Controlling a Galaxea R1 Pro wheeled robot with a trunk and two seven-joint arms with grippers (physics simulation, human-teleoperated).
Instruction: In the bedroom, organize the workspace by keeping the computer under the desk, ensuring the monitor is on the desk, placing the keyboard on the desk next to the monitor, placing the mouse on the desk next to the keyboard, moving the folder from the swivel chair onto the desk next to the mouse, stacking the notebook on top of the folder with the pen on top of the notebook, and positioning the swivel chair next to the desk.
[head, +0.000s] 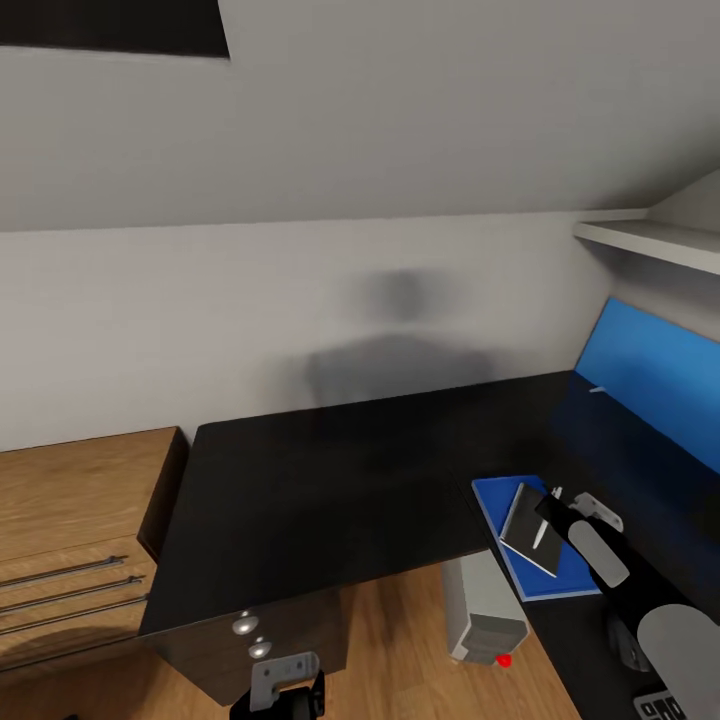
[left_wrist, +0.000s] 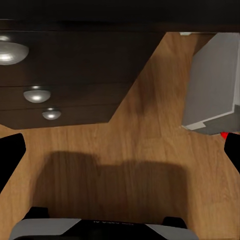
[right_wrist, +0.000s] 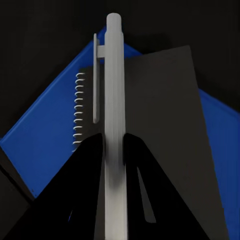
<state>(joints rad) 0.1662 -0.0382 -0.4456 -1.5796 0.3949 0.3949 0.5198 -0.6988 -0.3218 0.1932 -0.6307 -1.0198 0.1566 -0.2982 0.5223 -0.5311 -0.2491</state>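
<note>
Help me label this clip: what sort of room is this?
Probably a home office corner under a sloped ceiling: a glossy black desk with a folder and notebook on it, a computer beneath, wooden cabinets alongside.

No readable text, labels, brand names, numbers or signs appear in any view. The only hint of lettering is the small white keys of a keyboard on the desk at the bottom right corner of the head view, and a faint pale strip of marks on the left wrist housing (left_wrist: 112, 221); both are too small and blurred to make out.
</note>
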